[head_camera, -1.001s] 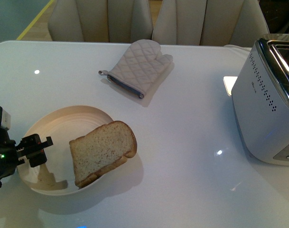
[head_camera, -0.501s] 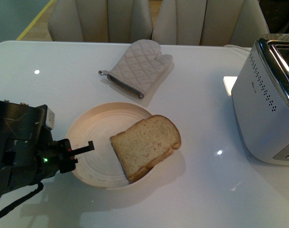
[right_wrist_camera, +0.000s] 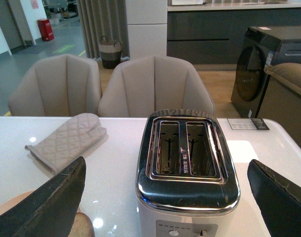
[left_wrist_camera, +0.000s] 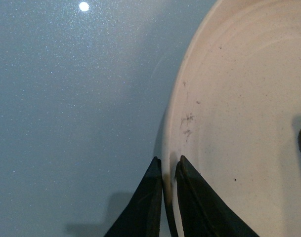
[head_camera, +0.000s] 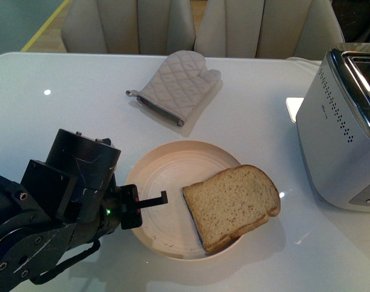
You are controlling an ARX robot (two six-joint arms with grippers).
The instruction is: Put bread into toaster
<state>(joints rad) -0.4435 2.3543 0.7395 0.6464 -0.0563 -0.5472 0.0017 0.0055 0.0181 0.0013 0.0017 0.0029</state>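
A tan slice of bread [head_camera: 232, 205] with a brown crust lies on the right side of a round cream plate [head_camera: 166, 176], overhanging its rim. My left gripper [head_camera: 149, 202] is shut on the plate's left rim; the left wrist view shows its jaws pinching the rim [left_wrist_camera: 166, 174]. The white toaster [head_camera: 342, 134] with a chrome slotted top stands to the right of the plate. In the right wrist view the toaster [right_wrist_camera: 187, 170] sits between my wide-open right gripper's fingers [right_wrist_camera: 56, 202], its two slots empty. A corner of the bread [right_wrist_camera: 80, 226] shows there.
A quilted beige oven mitt [head_camera: 178, 85] lies at the back middle of the white table [head_camera: 81, 109]; it also shows in the right wrist view [right_wrist_camera: 66, 139]. Two beige chairs [head_camera: 197, 24] stand behind the table.
My left arm has moved right across the table, sliding the plate with the bread on it toward the toaster. The toaster and mitt have not moved.
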